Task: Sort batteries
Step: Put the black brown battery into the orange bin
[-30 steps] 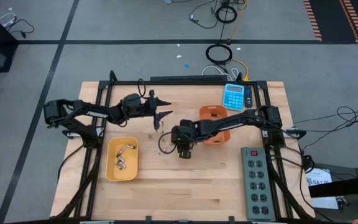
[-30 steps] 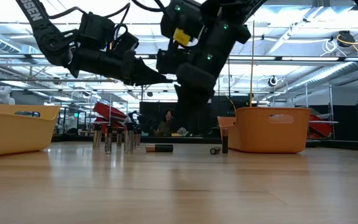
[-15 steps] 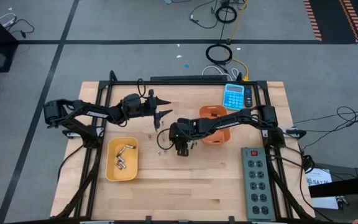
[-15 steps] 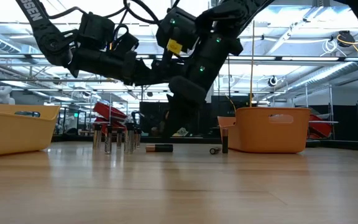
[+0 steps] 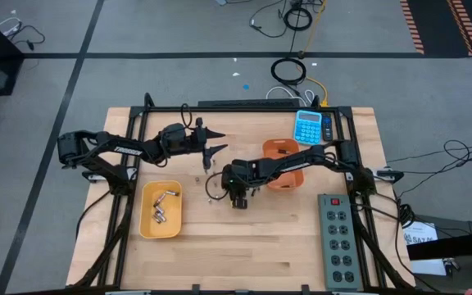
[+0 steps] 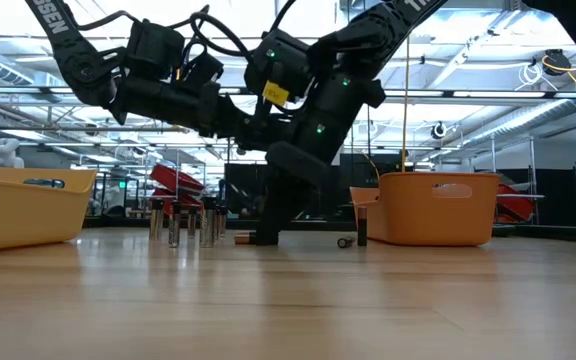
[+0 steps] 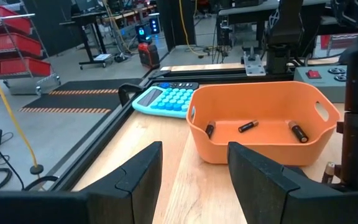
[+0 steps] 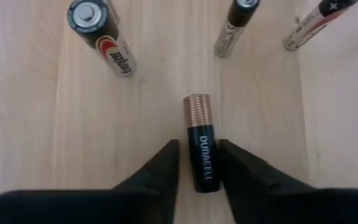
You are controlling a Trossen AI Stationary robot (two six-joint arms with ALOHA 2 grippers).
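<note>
A black-and-copper battery [image 8: 201, 155] lies flat on the wood. My right gripper [image 8: 200, 167] is open and low over it, one finger close on each side of its black end; in the low view the gripper [image 6: 266, 236] reaches the table top. More batteries [image 8: 102, 38] stand upright on their ends nearby, seen in the low view as a cluster [image 6: 190, 224]. My left gripper [image 7: 193, 167] hangs open above the table [image 5: 214, 153], facing the orange bin [image 7: 261, 144], which holds three dark batteries [image 7: 248, 126]. The yellow bin [image 5: 147, 218] holds silvery batteries [image 5: 163, 197].
A blue calculator [image 5: 308, 127] lies behind the orange bin [image 5: 279, 147] at the far edge. A grey power strip [image 5: 338, 242] lies along the right side. One small battery [image 6: 346, 241] lies, and one dark battery [image 6: 361, 229] stands, beside the orange bin.
My right gripper has moved slightly toward the table's left and come down to the table top, so that it now straddles the lying battery and covers most of it in the low view. The batteries and bins have stayed put.
</note>
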